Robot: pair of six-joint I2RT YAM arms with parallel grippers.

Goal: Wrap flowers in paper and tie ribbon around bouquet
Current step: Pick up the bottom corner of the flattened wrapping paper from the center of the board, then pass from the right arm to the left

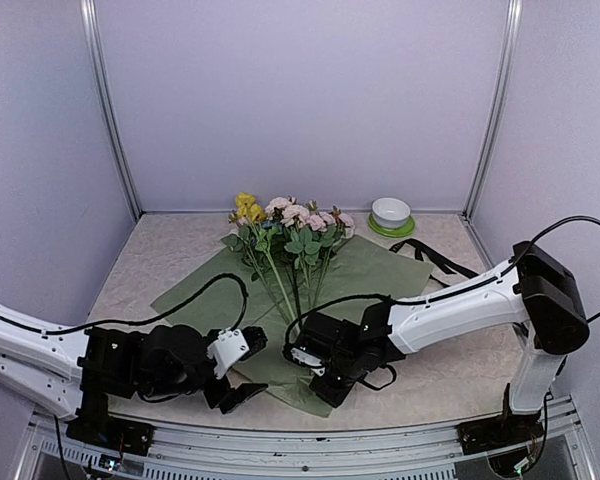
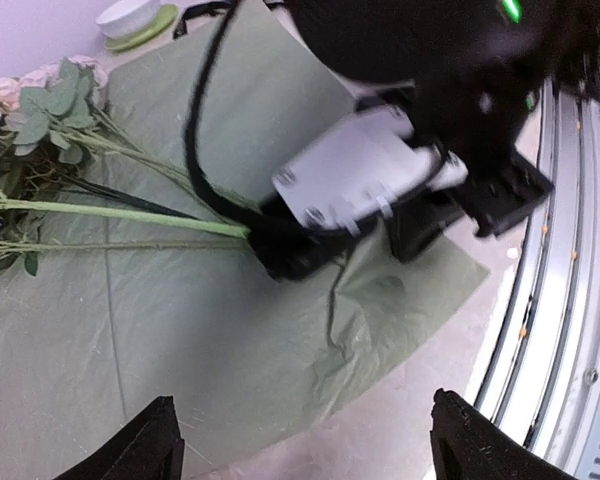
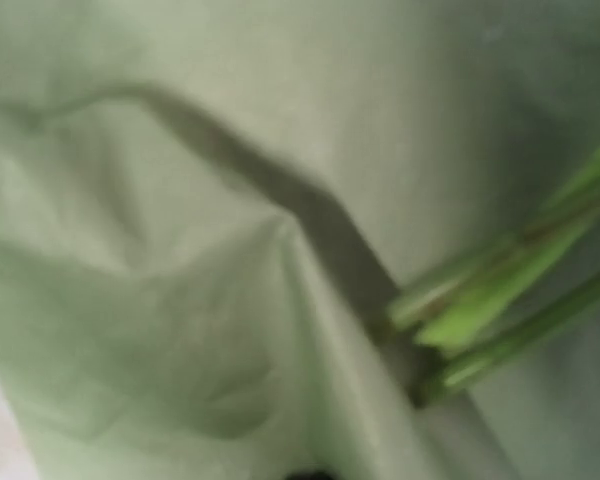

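Observation:
The flowers [image 1: 285, 225], pink, yellow and blue on long green stems [image 2: 130, 212], lie on a sage green sheet of paper [image 1: 365, 270] spread over the table. My right gripper [image 1: 310, 360] is low at the stem ends [image 3: 500, 300], shut on a pinched ridge of the paper [image 3: 310, 300], which wrinkles under it [image 2: 380, 300]. My left gripper [image 1: 248, 368] hovers open over the paper's near edge [image 2: 310, 450], with nothing between its fingers [image 2: 155, 445]. The black ribbon [image 1: 432, 258] lies loose on the table to the right of the paper.
A white bowl on a green saucer [image 1: 391, 213] stands at the back right, behind the ribbon. The metal rail of the table's near edge [image 2: 570, 330] runs just beside my left gripper. Grey walls close in the back and both sides.

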